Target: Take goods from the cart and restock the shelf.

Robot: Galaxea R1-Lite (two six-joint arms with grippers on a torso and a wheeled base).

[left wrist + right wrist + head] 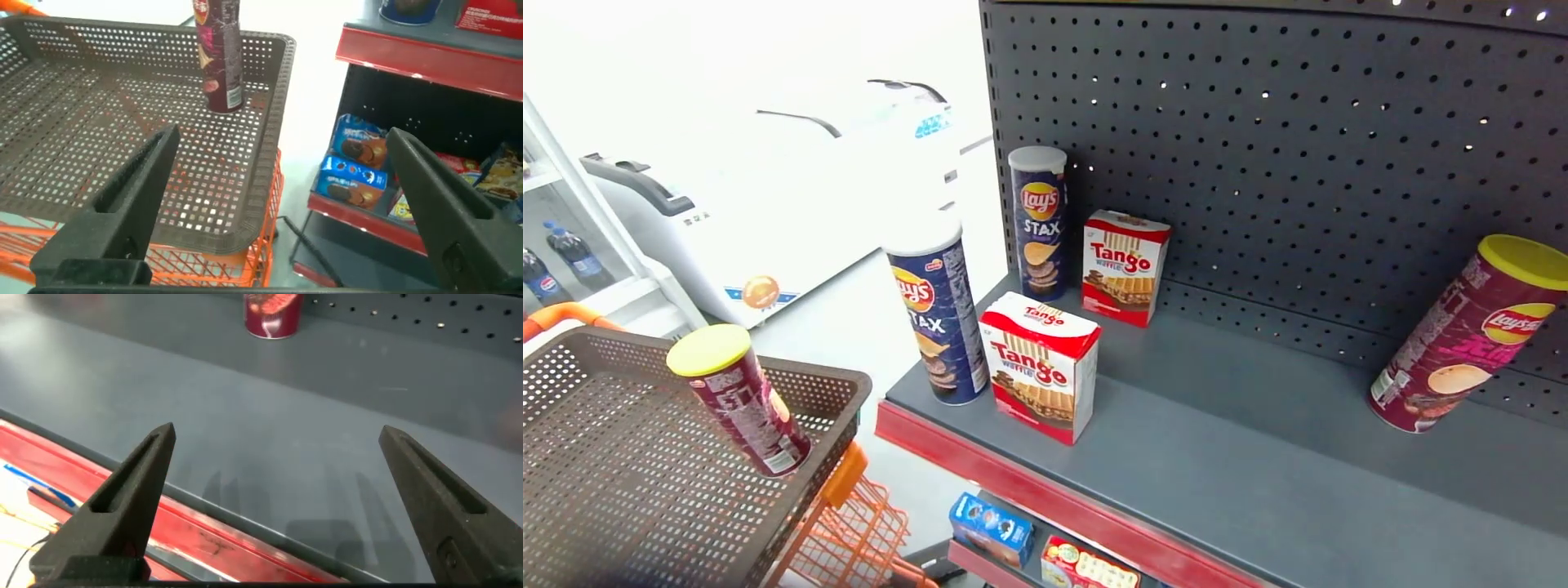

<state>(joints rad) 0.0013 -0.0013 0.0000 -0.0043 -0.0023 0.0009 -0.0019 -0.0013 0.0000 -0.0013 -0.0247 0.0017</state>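
Left tool (282,135), right tool (278,431): wide open, empty.

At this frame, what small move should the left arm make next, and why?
Probably ease the left gripper forward toward the maroon can. The gripper is open and empty near the basket, the can stands upright in it ahead, and a matching can already stands on the shelf.

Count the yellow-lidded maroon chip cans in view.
2. One can stands in the cart basket; the other can sits on the shelf, far right. Others may be hidden.
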